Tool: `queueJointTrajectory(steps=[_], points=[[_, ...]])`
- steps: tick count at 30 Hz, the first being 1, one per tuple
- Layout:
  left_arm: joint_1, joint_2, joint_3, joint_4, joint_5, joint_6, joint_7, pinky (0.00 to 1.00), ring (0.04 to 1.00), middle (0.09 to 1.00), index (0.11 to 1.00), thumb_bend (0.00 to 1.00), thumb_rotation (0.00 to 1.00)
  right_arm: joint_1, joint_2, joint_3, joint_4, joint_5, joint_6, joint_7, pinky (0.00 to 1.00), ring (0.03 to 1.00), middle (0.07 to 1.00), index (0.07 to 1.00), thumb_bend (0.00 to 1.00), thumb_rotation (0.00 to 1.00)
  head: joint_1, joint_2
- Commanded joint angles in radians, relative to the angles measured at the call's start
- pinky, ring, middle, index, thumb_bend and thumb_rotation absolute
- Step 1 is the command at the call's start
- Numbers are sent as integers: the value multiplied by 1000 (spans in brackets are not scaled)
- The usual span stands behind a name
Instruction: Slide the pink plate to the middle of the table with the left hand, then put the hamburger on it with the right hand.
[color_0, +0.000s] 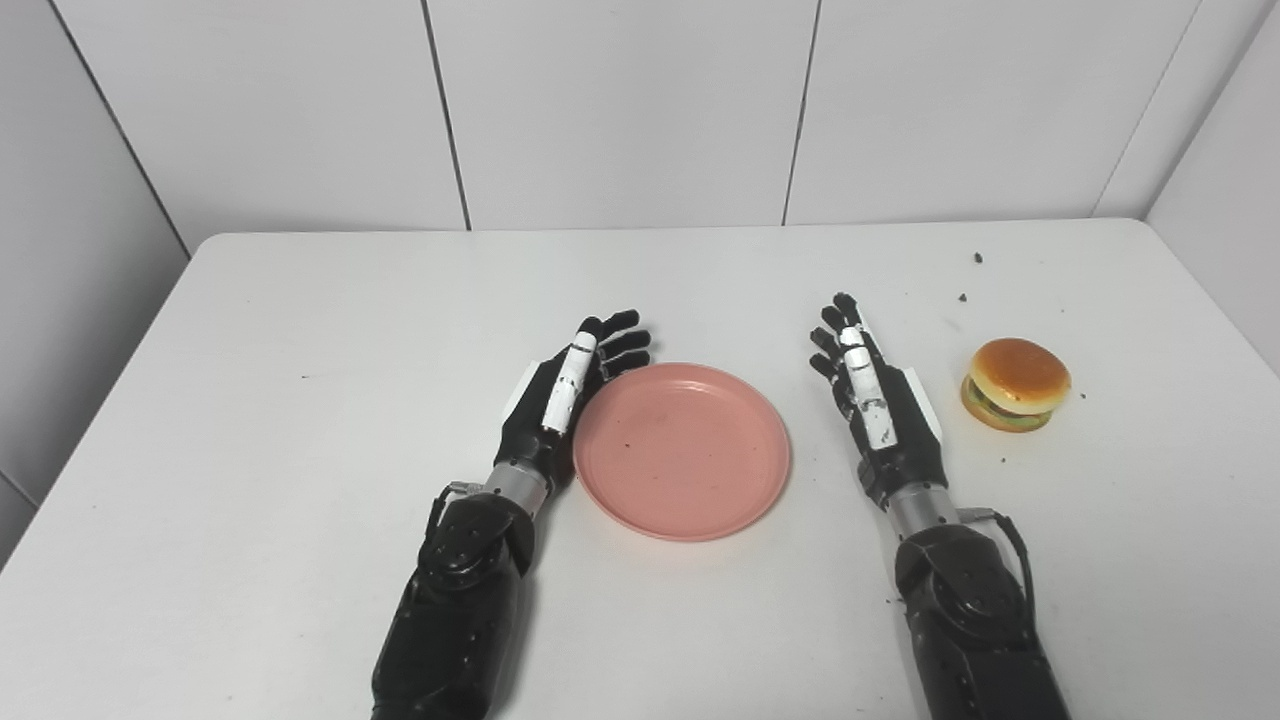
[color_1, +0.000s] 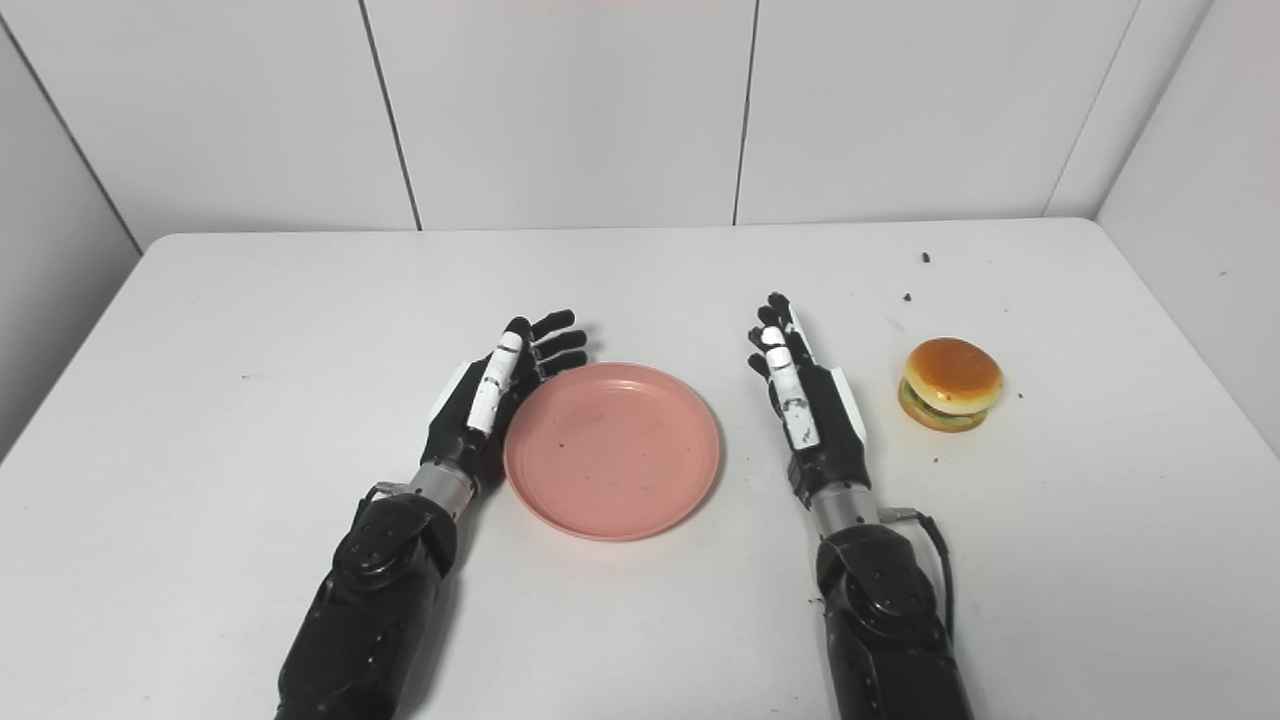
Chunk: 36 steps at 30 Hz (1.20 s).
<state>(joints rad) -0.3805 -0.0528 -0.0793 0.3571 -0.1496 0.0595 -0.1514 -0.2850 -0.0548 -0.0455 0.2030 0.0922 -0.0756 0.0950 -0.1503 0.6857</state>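
Both forearms enter from the near edge; the left hand (color_0: 570, 400), fingers spread, rests against the pink plate (color_0: 682, 450), which already sits mid-table. Remaining, by my judgement: the right hand (color_0: 872, 400), spread and empty, must fetch the hamburger (color_0: 1015, 384) lying just to its right.

Black hand (color_0: 560, 400) with white panels, silver wrist.

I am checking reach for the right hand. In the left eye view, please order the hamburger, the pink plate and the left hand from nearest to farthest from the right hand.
1. Hamburger: just right of the right hand; it looks slightly nearer than the plate's rim, though the margin is small.
2. Pink plate: to its left.
3. Left hand: beyond the plate, against its left rim.
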Motion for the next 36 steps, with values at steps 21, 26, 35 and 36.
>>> queueJointTrajectory(steps=[21, 26, 35, 36], points=[[13, 11, 24, 11, 0, 19, -10, 805, 817, 805, 789, 447, 1000, -112, -321, 39, -401, -359, 276, 52, 803, 865, 877, 893, 629, 571, -101, -13], [15, 16, 25, -3, 0, 44, -15, 811, 826, 809, 796, 448, 1000, -123, -369, 26, -414, -389, 324, 73, 813, 868, 871, 879, 670, 531, -123, -16], [20, 16, 29, -12, -2, 46, -14, 803, 829, 814, 799, 433, 1000, -137, -462, 7, -337, -387, 306, 98, 785, 866, 892, 889, 688, 552, -173, -20], [21, 17, 30, -13, -3, 47, -15, 803, 831, 814, 800, 431, 1000, -138, -470, 8, -325, -392, 301, 95, 775, 861, 890, 888, 695, 558, -180, -21]])
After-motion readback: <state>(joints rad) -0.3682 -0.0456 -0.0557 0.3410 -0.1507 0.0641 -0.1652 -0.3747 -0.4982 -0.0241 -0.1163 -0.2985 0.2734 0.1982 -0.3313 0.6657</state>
